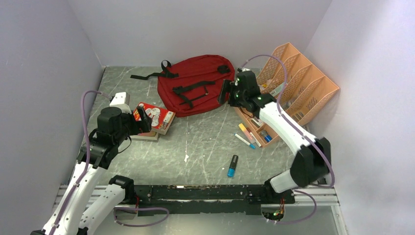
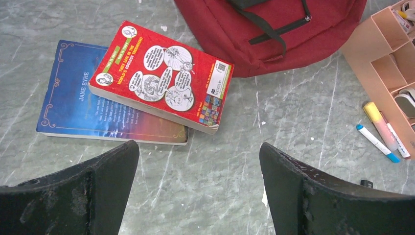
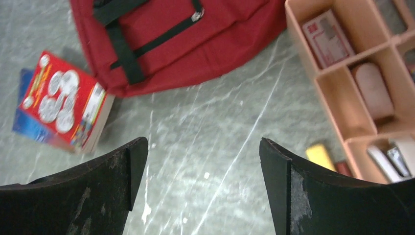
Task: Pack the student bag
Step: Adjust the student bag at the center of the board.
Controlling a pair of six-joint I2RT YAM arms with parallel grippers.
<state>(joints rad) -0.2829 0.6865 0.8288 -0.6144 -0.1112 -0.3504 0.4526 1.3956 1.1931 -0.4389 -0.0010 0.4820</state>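
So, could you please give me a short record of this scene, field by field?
bag: student bag lying flat at the back, straps up
books: red book resting partly on blue book
left pincer: open, empty, near the books
right pincer: open, empty, above table between bag and peach tray
loose: blue marker on the table

Dark red is seen on the backpack (image 1: 200,73), crossed by black straps (image 1: 193,86). The table (image 1: 205,142) is veined in grey and white. The red book (image 2: 161,73) is dotted with white cartoon bubbles, the blue book (image 2: 73,105) is shaded towards orange, and the organiser (image 1: 299,83) is coloured peach.
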